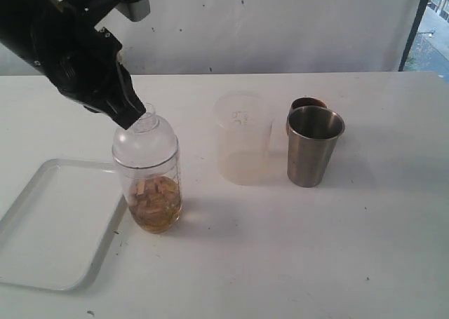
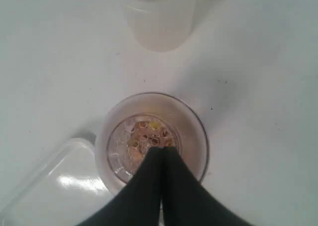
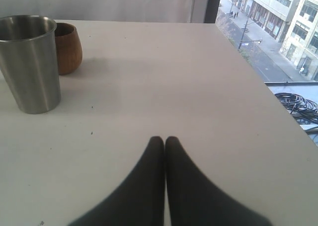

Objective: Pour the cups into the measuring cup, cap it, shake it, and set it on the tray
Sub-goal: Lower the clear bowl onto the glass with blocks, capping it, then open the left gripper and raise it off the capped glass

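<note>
We found the measuring cup [image 1: 147, 186] standing on the white table [image 1: 231, 263] in the lower left of the exterior view, just beside the right edge of the tray [image 1: 49, 224] and not yet on it. It held amber liquid with pale pieces at the bottom, and the clear domed lid [image 1: 144, 142] sat on its mouth, so we judged the pouring done and the capping in hand.

The left gripper [image 2: 161, 151] came down from the upper left of the exterior view onto the crown of the lid. In the left wrist view its two dark fingers were pressed flat together with nothing visible between them, right over the centre of the cup. We took this as a push to seat the lid before any shaking. Whether the tips truly bore on the lid's small neck, we could not tell.

The three cups stood apart to the right, out of the way. The frosted tumbler [image 1: 242, 140] was near the middle. The steel cup [image 1: 313, 147] was further right, with the wooden cup [image 1: 306, 104] just behind it and close enough that touching could not be ruled out. The tumbler and the steel cup looked empty, and the wooden cup's inside was hidden.

The right gripper [image 3: 165, 141] hung well above bare table with its fingers closed on nothing. It sat well clear of the steel and wooden cups, which we read as parked while the left arm worked.
</note>
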Robot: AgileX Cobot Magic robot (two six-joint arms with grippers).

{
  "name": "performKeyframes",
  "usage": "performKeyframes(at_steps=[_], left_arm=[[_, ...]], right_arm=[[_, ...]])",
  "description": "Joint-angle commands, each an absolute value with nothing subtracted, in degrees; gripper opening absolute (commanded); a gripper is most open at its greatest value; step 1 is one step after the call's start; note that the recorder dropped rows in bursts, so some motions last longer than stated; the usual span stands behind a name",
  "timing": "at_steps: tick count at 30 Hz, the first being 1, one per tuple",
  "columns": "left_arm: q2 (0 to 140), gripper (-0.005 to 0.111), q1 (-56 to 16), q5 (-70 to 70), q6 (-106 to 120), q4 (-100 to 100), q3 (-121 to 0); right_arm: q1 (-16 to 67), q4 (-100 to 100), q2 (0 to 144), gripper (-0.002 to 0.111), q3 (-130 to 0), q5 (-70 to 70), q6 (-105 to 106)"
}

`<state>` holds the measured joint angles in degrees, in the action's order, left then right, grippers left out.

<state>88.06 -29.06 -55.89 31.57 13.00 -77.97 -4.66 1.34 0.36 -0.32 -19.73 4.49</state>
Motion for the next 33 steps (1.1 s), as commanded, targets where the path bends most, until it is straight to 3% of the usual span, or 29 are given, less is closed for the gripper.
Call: performKeyframes(at_steps=[1, 33], left_arm=[[87.98, 0.0, -29.37, -52.59, 33.25, 13.3, -75.8], [84.7, 0.0, -29.37, -49.28, 34.85, 13.22, -75.41]], right_arm=[[-5.09, 1.45, 0.0, 0.0, 0.0, -19.48, 4.26], [-5.09, 1.45, 0.0, 0.0, 0.0, -19.48, 4.26]])
